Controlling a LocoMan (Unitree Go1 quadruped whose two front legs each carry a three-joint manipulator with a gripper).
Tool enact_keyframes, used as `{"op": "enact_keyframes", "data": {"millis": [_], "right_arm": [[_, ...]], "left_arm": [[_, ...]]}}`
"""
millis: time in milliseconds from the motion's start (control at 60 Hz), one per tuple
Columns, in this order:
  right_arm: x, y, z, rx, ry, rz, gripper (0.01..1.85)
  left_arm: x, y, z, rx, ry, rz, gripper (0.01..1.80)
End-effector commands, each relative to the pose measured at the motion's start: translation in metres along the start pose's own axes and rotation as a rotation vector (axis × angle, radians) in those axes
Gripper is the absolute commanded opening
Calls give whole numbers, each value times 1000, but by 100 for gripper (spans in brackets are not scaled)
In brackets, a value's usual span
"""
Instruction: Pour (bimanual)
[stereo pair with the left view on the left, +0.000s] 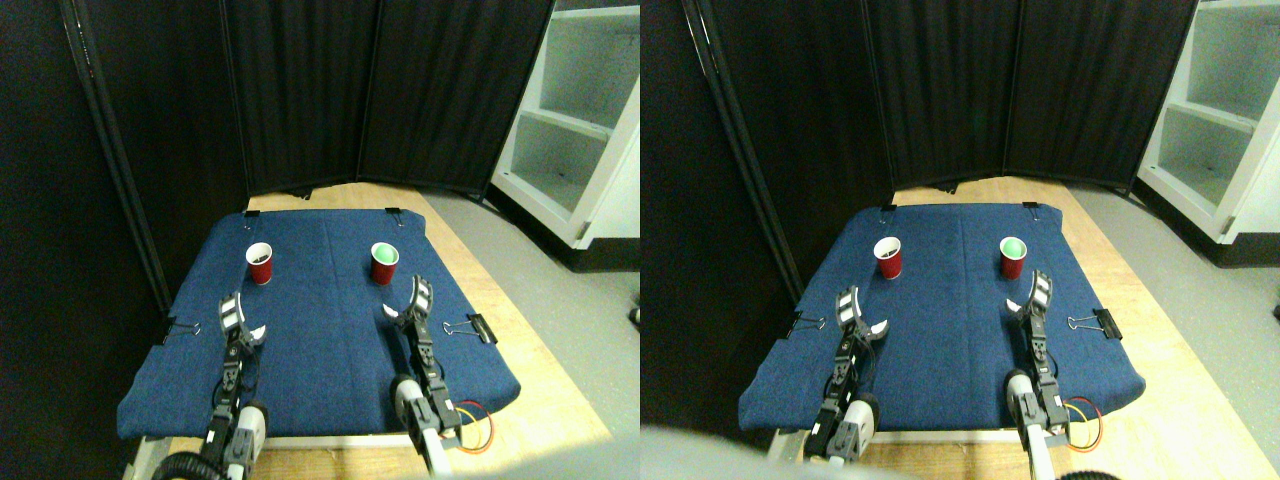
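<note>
On the blue cloth (330, 330), which covers a wooden platform (520, 340), two red cups stand upright and well apart. Left red cup (259, 263) sits toward the cloth's far left portion; its interior appears white with a dark patch at the bottom, though the contents cannot be identified at this resolution. Right red cup (384, 263) sits toward the cloth's far right portion; its interior shows pale green.

Left gripper (243, 322) is positioned over the cloth, nearer the robot than the left red cup and apart from it. Its jaws are spread, with one white tip pointing to the right. Right gripper (405, 303) is positioned over the cloth just near-side of the right red cup, close to it, with no contact visible. Its jaws are likewise spread, with one white tip pointing to the left. Neither gripper holds anything.

Black binder clips (470, 327) fasten the cloth at its right edge, left edge and far edge. Beyond the cloth's far edge hangs a black curtain. Beyond the cloth's far right corner stands a white shelf unit (580, 120).
</note>
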Motion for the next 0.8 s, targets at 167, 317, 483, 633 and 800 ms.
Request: {"op": "enact_keyframes", "data": {"millis": [167, 317, 483, 633, 800], "right_arm": [[2, 6, 15, 99, -30, -6, 80], [6, 9, 16, 241, -17, -51, 78], [20, 3, 10, 447, -26, -113, 83], [32, -1, 2, 514, -38, -145, 83], [38, 0, -3, 650, -40, -177, 84]], "left_arm": [[3, -10, 15, -161, -10, 8, 82], [8, -15, 24, -247, 1, 34, 83], [21, -14, 23, -371, 2, 73, 81], [33, -12, 17, -465, 3, 121, 82], [43, -8, 10, -537, -18, 156, 80]]}}
